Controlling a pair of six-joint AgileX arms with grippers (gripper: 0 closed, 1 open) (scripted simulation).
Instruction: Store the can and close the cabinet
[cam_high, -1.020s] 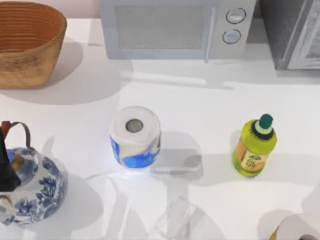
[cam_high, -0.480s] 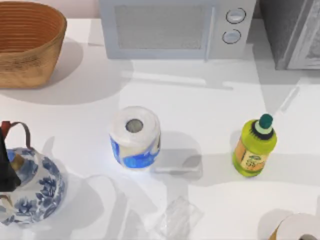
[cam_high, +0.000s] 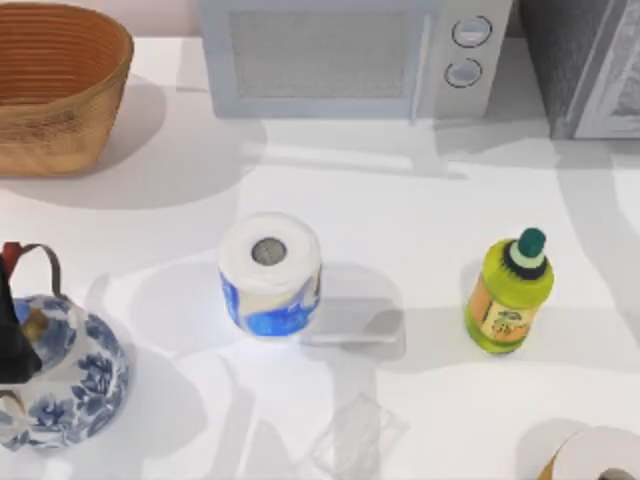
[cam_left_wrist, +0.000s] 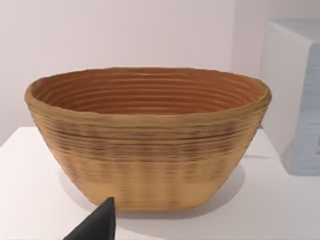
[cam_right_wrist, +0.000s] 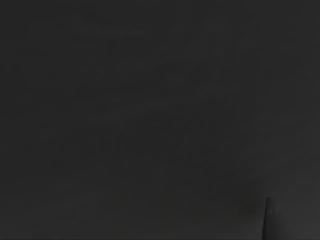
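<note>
The can is out of view. The grey cabinet (cam_high: 590, 65) stands at the table's back right corner, partly cut off by the top view's edge. My left arm is parked at the left edge, where a dark part of its gripper (cam_high: 10, 345) shows over the blue-and-white teapot (cam_high: 60, 375). In the left wrist view one black fingertip (cam_left_wrist: 97, 226) points toward the wicker basket (cam_left_wrist: 150, 137). The right wrist view is dark.
A white microwave (cam_high: 350, 55) stands at the back centre and the wicker basket (cam_high: 55, 85) at the back left. A toilet paper roll (cam_high: 270, 272) sits mid-table and a green bottle (cam_high: 508, 292) to its right. Another paper roll (cam_high: 595, 460) is at the front right corner.
Shadows on the table's right side and front have shifted. No object on the table has moved.
</note>
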